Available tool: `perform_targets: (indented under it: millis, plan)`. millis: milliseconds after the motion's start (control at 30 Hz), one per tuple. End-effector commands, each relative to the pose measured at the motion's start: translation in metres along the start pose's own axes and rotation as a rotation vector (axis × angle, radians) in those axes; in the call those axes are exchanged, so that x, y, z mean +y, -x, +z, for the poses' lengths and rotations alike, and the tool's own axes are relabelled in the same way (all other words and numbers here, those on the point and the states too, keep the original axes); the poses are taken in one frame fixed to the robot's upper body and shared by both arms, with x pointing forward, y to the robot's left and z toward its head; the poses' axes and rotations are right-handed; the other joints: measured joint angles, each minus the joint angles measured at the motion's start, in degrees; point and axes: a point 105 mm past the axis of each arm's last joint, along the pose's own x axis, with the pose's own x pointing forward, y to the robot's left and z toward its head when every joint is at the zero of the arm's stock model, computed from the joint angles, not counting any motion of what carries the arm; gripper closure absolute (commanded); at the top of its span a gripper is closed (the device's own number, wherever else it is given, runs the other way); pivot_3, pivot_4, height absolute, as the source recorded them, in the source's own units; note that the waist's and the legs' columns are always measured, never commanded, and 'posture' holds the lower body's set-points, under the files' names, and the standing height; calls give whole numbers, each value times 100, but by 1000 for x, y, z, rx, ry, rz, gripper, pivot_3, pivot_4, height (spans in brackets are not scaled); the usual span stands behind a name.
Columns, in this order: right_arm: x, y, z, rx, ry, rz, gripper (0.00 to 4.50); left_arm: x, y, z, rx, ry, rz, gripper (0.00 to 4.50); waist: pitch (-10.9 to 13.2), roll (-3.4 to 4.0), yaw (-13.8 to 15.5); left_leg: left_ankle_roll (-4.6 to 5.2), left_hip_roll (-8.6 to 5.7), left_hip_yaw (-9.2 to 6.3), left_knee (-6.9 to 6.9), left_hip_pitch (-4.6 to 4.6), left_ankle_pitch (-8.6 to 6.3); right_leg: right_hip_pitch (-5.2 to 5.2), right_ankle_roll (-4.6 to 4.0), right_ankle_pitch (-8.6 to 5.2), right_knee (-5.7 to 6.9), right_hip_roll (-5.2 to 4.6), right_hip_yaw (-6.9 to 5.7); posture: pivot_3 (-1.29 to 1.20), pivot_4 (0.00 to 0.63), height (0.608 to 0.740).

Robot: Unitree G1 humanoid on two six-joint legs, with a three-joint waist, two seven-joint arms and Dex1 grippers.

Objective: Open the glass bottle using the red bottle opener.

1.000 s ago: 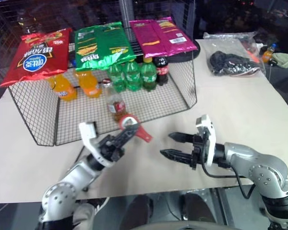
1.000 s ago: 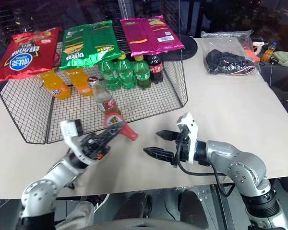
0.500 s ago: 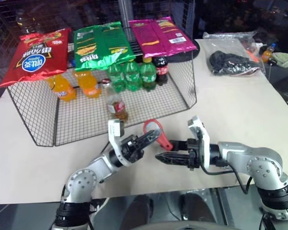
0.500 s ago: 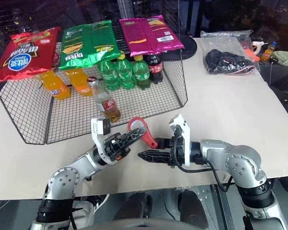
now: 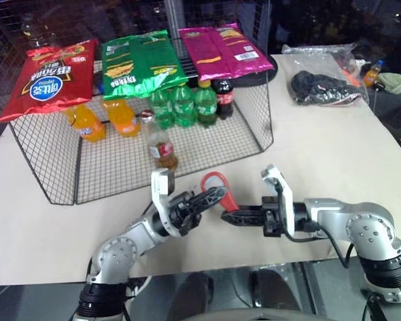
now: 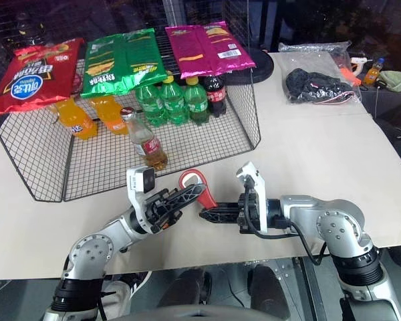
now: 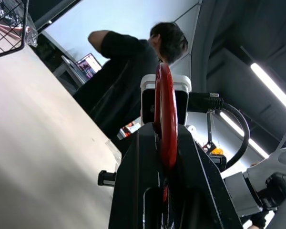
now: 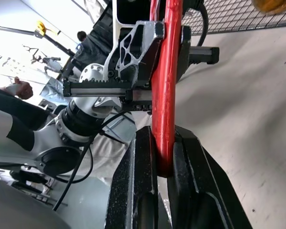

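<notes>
The glass bottle [image 5: 162,144] with amber liquid and a metal cap stands upright at the front of the wire rack [image 5: 254,137]. In front of it, above the table, my left gripper [image 5: 210,196] is shut on the red bottle opener [image 5: 217,186], whose loop head points up toward the rack. My right gripper [image 5: 230,215] reaches in from the right and is shut on the opener's slim handle. In the right wrist view, the red bottle opener's handle [image 8: 164,81] sits pinched between that gripper's fingers [image 8: 138,191]. The left wrist view shows the opener's loop [image 7: 166,119] edge-on between the left gripper's jaws.
Under the rack stand orange drink bottles [image 5: 93,124], green soda bottles [image 5: 184,103] and a dark cola bottle [image 5: 225,97]; chip bags [image 5: 140,63] lie on top. A bag of dark items [image 5: 324,87] lies at the back right. A person [image 7: 128,71] shows in the left wrist view.
My left gripper carried the opener right and toward me, away from the bottle. My right gripper went from wide open to shut on the opener's handle.
</notes>
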Motion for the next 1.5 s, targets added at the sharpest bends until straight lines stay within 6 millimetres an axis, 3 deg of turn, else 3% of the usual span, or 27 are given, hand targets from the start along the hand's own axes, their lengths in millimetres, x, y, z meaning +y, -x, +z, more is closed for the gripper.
perform_targets:
  millis: [33, 167, 267, 333, 467, 600, 767, 933, 1167, 1500]
  plan:
    - [9, 0, 11, -10, 55, 29, 4500, 6, -3, -2, 22, -35, 31, 3907, 0, 0, 1, 0, 0, 0, 0, 0, 0, 0, 0, 0, 0, 0, 0, 0, 150, 740]
    - [4, 7, 13, -26, 49, -9, 4500, 5, 0, 1, 32, -53, 43, 2320, 0, 0, 2, 0, 0, -1, -1, -1, 0, 0, 0, 0, -1, 0, -1, 0, 150, 740]
    - [-11, 20, 16, -68, 66, -113, 4500, -4, 17, 8, 26, -85, 92, 725, 0, 0, -11, 1, 1, -2, -3, -2, 0, -1, 0, 0, -3, 0, -1, 0, 150, 740]
    - [-19, 31, 19, -99, 72, -171, 4500, -9, 30, 11, 27, -131, 153, 39, 1, 1, -14, 1, 4, 3, -5, -8, -1, -10, 0, 0, -4, -3, 6, 0, 150, 740]
    - [-36, 53, 23, -154, 93, -297, 4500, -12, 46, 33, -61, -360, 338, 39, 2, 3, 28, 1, 4, 6, -6, -17, 0, -20, 0, 0, -4, -20, 7, 0, 150, 740]
    - [-48, 66, 32, -225, 120, -382, 4500, -30, 56, 53, -172, -548, 485, 39, 3, 2, 40, 0, 4, 6, -5, -19, 0, -18, 0, 0, -6, -30, 6, 0, 150, 740]
    - [-51, 64, 40, -281, 140, -392, 4500, -14, 74, 74, -208, -912, 774, 39, 4, 2, 45, 0, 2, 11, -7, -18, 0, -19, 0, 0, -6, -27, 8, 0, 150, 740]
    - [-48, 57, 44, -290, 174, -375, 4500, -1, 72, 87, -163, -1120, 823, 39, 4, 2, 79, 0, 0, 11, -7, -19, 0, -18, -1, 1, -5, -4, 5, 0, 150, 740]
    - [-38, 49, 57, -325, 377, -383, 4500, 21, 70, 105, -177, -1178, 880, 39, 4, 2, 65, 1, -1, 9, -7, -25, -1, -24, 0, 1, -9, -5, 4, 0, 150, 740]
    - [-25, 36, 61, -388, 673, -409, 4500, 50, 56, 115, -123, -1153, 824, 39, 4, 2, 21, 0, -2, 7, -5, -26, 0, -28, 1, 2, -3, -4, 2, 0, 150, 740]
